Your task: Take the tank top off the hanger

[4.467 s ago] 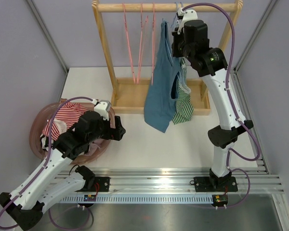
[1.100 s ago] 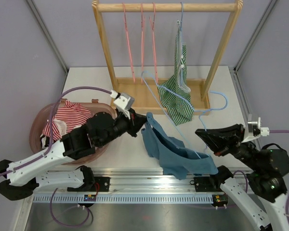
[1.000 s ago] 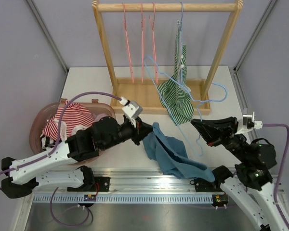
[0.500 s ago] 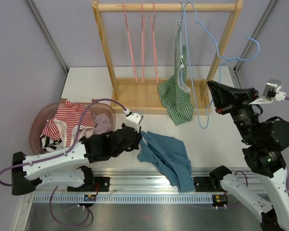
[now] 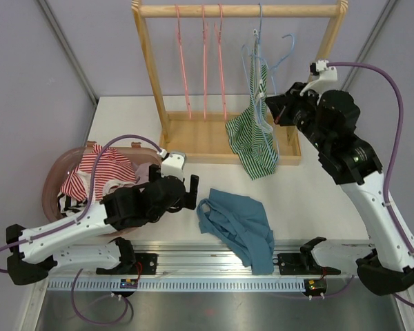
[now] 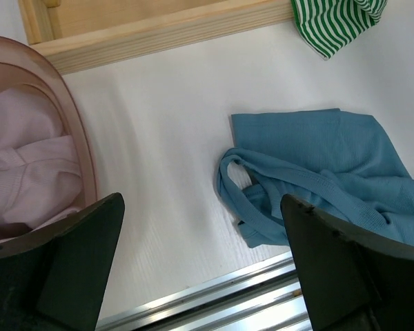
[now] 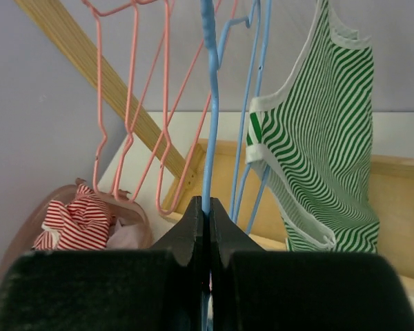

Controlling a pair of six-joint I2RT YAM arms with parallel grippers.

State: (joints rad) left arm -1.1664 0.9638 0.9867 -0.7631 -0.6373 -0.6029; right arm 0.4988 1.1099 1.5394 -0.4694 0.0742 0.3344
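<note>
One blue tank top (image 5: 239, 222), crumpled, off hanger (image 7: 208, 124)

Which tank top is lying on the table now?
The plain blue tank top, crumpled near the front rail. The green-striped top hangs from the rack; the red-striped garment sits in the pink basket.

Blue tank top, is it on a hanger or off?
Off. The blue tank top lies crumpled on the white table, nothing through its straps.
</note>
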